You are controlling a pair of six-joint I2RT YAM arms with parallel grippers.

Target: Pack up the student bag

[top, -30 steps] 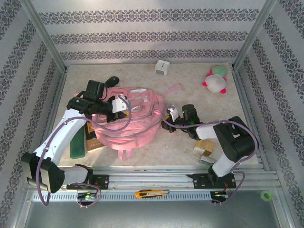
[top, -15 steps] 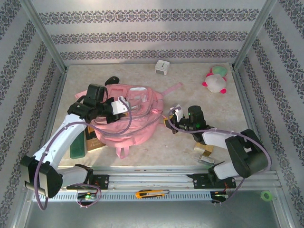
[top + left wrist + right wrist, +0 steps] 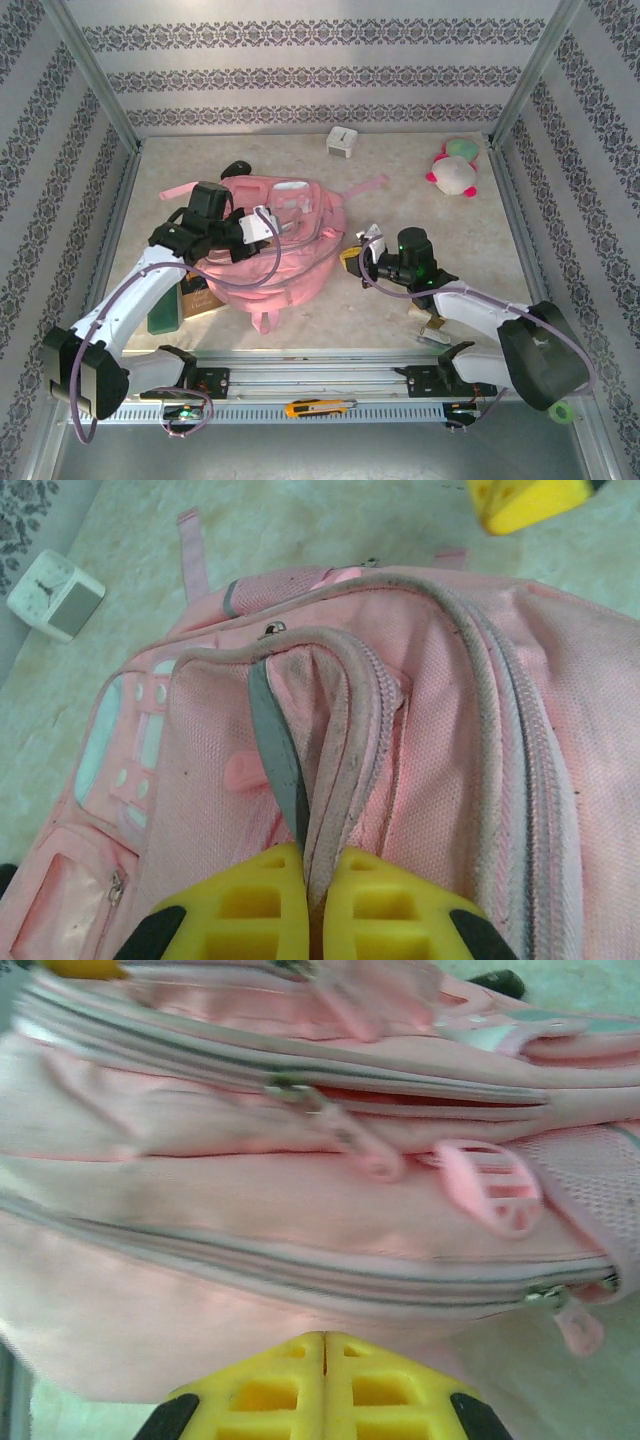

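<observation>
Two arms, you say. Where is the student bag (image 3: pixel 290 250)?

– It lies flat on the pale worktop (image 3: pixel 420 205), left of centre, between the arms, its straps trailing toward the back wall.

– And the left tool (image 3: pixel 305 855)?

– Its yellow fingers are pressed together on a fold of pink fabric beside a zip, at the bag's middle.

– The right tool (image 3: pixel 325 1340)?

– It sits low at the bag's right edge. Its fingers meet with nothing between them, and zipped pockets fill the view ahead.

– Anything else?

– A small white cube (image 3: pixel 343 141) and a plush toy (image 3: pixel 455 172) sit near the back wall, well apart from the bag.
</observation>
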